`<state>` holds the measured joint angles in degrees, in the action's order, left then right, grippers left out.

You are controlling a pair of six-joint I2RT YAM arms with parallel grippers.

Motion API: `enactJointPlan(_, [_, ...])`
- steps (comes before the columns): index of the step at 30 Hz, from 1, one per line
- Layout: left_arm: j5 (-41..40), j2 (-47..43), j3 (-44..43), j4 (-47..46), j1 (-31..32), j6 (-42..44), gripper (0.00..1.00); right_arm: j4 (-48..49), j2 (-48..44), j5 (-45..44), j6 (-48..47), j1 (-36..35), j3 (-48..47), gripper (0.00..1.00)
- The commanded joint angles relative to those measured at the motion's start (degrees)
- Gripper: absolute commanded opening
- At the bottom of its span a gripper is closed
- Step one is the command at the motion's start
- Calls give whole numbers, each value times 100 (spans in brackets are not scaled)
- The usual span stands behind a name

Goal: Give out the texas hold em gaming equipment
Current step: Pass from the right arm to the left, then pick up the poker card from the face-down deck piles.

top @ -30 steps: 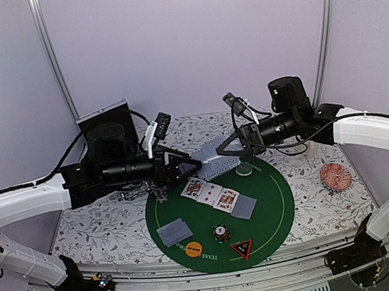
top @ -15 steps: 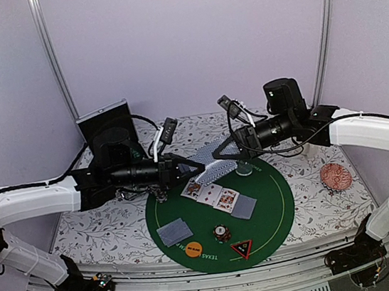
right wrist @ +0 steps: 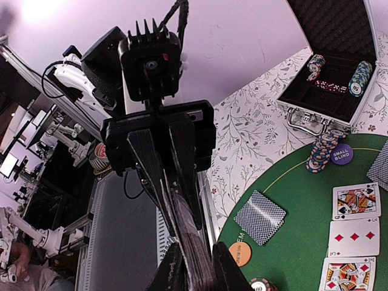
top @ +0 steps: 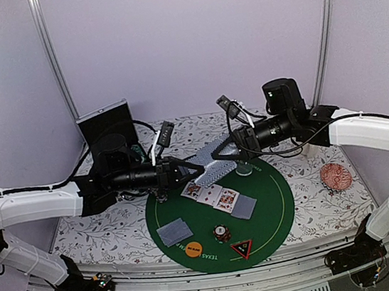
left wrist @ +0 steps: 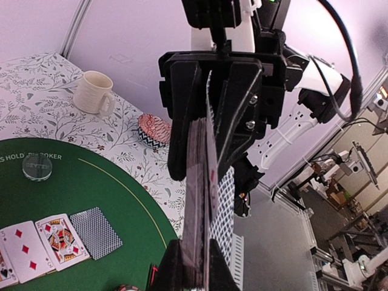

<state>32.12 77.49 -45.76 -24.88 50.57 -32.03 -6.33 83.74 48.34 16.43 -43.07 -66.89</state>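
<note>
A deck of playing cards (top: 207, 159) hangs above the far edge of the green round mat (top: 277, 203), between both grippers. My left gripper (top: 199, 168) is shut on the deck (left wrist: 197, 182) from the left. My right gripper (top: 214, 156) faces it, its fingers close on both sides of the deck (right wrist: 191, 236); whether they still press does not show. On the mat lie three face-up cards (top: 211, 193), a face-down card (top: 244, 207), a face-down pair (top: 175, 231), a chip stack (top: 222, 233), an orange disc (top: 193, 247), a triangle marker (top: 242, 248) and a clear disc (top: 244, 170).
An open chip case (top: 106, 128) stands at the back left, with a chip stack (right wrist: 321, 151) and a purple disc (right wrist: 341, 154) in front of it. A red-patterned dish (top: 337, 177) lies right of the mat. A white mug (left wrist: 94, 92) stands at the back right.
The left gripper's fingers stood apart around the deck and have closed on it. The right gripper moved slightly left with the deck, then began to open.
</note>
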Motion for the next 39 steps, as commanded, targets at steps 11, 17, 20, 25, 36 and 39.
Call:
enactJointPlan(11, [-136,-32,313,-781,-13,-898,0,114,55,-149,45,194,-95,26])
enactJointPlan(17, [-562,-123,270,-204,-129,-836,0,9,-97,-263,102,383,40,21])
enactJointPlan(20, [-741,-200,297,67,-201,-809,0,-170,-172,-438,94,483,75,11])
enactJointPlan(25, [-1017,-254,316,437,-308,-742,0,-568,-279,-649,-100,610,59,3])
enactJointPlan(36, [-1925,-665,287,1549,-587,-313,0,-3411,-166,-2484,-1515,1002,-192,2])
enactJointPlan(39, [-2064,-747,270,1725,-604,-215,0,-4035,208,-2635,-1782,1002,-182,2])
